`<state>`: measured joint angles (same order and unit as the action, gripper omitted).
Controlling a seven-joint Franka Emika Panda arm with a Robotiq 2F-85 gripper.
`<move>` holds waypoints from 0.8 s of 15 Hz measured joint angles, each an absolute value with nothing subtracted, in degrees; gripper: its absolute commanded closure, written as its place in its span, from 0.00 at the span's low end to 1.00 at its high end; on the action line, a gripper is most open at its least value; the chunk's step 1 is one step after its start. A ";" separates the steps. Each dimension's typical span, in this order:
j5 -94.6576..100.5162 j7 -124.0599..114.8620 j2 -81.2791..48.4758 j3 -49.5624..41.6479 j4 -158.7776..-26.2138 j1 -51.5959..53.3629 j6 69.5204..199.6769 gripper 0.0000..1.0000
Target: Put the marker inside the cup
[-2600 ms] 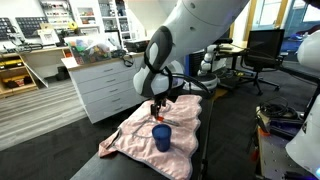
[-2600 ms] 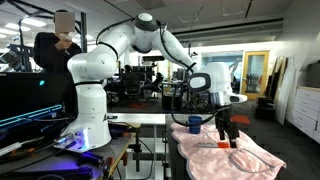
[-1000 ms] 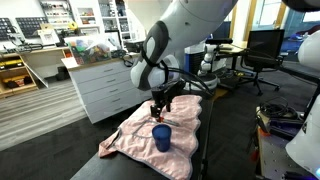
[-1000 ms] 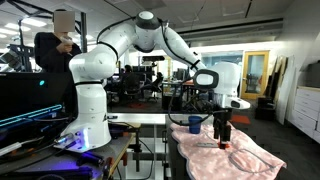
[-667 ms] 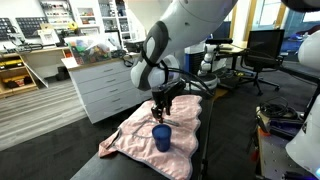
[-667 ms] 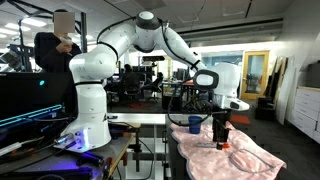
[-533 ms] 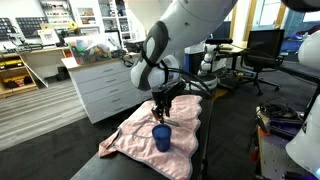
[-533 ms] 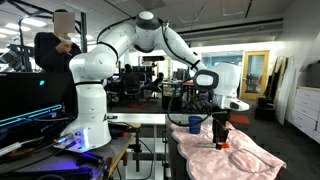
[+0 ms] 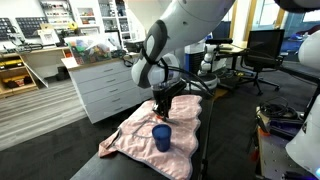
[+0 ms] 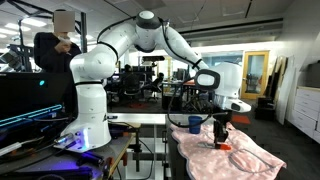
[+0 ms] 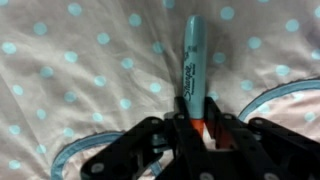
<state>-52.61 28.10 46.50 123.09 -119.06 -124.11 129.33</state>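
In the wrist view the marker [image 11: 192, 60] lies on the dotted cloth [image 11: 80, 70], pointing away from the camera. Its barrel looks teal with black lettering, and its end between the jaws is orange-red. My gripper [image 11: 192, 120] is shut on that near end, one finger on each side of it. In both exterior views the gripper [image 9: 160, 113] [image 10: 221, 142] reaches straight down onto the pink cloth [image 9: 135, 147] [image 10: 240, 162]. The small blue cup [image 9: 161, 137] [image 10: 194, 124] stands upright on the cloth, a short way from the gripper.
The cloth covers a dark table [image 9: 115, 172]. White drawer cabinets [image 9: 100, 85] stand behind it. Office chairs and desks [image 9: 262, 50] fill the background. My white robot base [image 10: 90, 110] and a standing person [image 10: 50, 60] are beside the table.
The jaws have closed from wide open onto the marker. The arm has sunk slightly toward the cloth. The cup has not moved.
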 measured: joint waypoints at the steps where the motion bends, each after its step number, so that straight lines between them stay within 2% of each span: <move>1: -52.68 28.12 46.50 123.09 -119.02 -124.20 129.19 0.93; 12: -53.71 30.55 45.11 122.03 -118.50 -122.43 129.75 0.93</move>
